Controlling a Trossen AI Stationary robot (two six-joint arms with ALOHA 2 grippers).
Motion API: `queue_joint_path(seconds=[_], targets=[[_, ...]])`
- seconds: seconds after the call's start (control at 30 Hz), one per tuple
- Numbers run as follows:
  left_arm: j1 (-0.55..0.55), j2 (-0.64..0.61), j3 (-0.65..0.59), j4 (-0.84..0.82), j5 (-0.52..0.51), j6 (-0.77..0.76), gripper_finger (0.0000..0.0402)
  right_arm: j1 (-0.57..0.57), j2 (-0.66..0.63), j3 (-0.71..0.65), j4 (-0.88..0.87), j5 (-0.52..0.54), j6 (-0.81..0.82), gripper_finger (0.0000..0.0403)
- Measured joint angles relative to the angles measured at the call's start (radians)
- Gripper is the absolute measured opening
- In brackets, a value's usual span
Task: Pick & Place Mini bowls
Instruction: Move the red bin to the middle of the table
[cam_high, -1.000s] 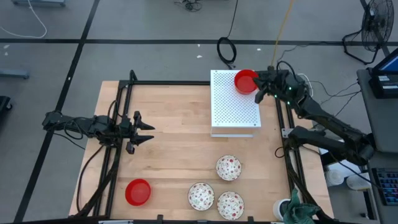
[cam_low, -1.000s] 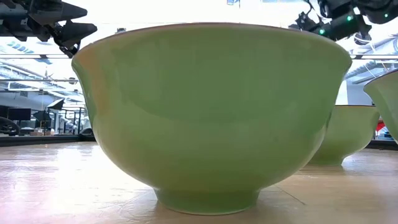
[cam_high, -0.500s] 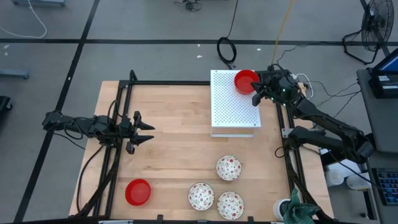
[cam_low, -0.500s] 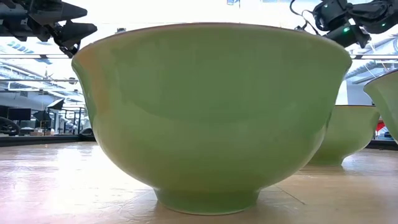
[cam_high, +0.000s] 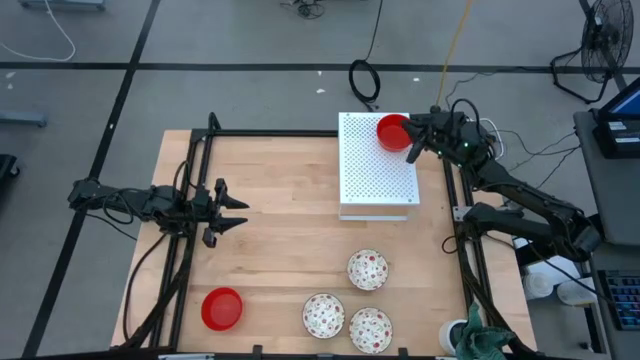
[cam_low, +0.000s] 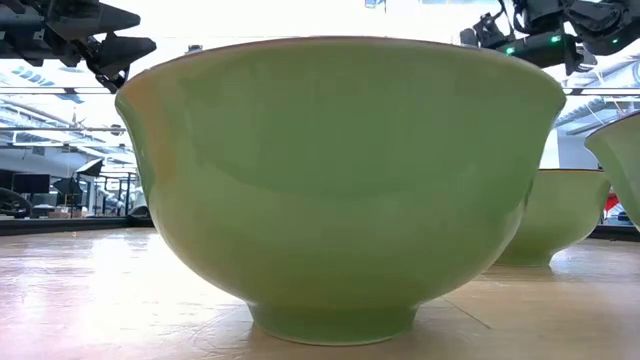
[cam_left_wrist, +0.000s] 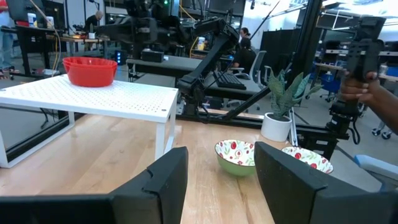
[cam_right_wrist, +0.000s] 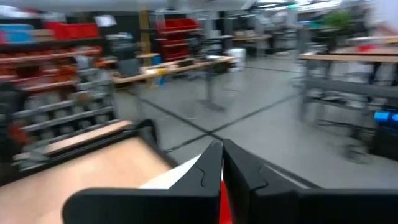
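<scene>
Glossy red bowl (cam_high: 394, 131), round and upright, mouth up, sits at the white perforated board's (cam_high: 377, 170) two-o'clock corner. Right gripper (cam_high: 413, 146), fingers together, is held above its rim; left gripper (cam_high: 238, 211) parted, empty.

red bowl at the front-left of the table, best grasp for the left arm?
Pinch the rim. The red bowl sits upright and alone on the wood, mouth up, with bare table around it, so coming straight down with one finger inside and one outside the wall should work. The body looks too wide to span. The left gripper, open, waits farther back on the same side.
</scene>
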Motion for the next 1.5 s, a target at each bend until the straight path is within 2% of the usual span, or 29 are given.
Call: queue_joint_path(seconds=[0.27, 0.5, 0.77, 0.97, 1.1, 1.3, 1.5], targets=[[0.0, 0.0, 0.0, 0.0, 0.0, 0.0, 0.0186, 0.024, 0.0, 0.0, 0.121, -0.265, 0.116, 0.0], [0.0, 0.0, 0.0, 0.0, 0.0, 0.0, 0.0186, 0.083, 0.0, 0.0, 0.143, -0.388, 0.12, 0.0], [0.0, 0.0, 0.0, 0.0, 0.0, 0.0, 0.0186, 0.171, 0.0, 0.0, 0.184, -0.405, 0.116, 0.0], [0.0, 0.0, 0.0, 0.0, 0.0, 0.0, 0.0186, 0.225, 0.0, -0.006, 0.191, -0.406, 0.041, 0.0], [0.0, 0.0, 0.0, 0.0, 0.0, 0.0, 0.0186, 0.28, -0.001, -0.057, 0.2, -0.411, -0.005, 0.0], [0.0, 0.0, 0.0, 0.0, 0.0, 0.0, 0.0187, 0.327, -0.01, -0.065, 0.359, -0.415, -0.073, 0.0], [0.0, 0.0, 0.0, 0.0, 0.0, 0.0, 0.0186, 0.361, -0.015, -0.065, 0.509, -0.564, -0.042, 0.0]])
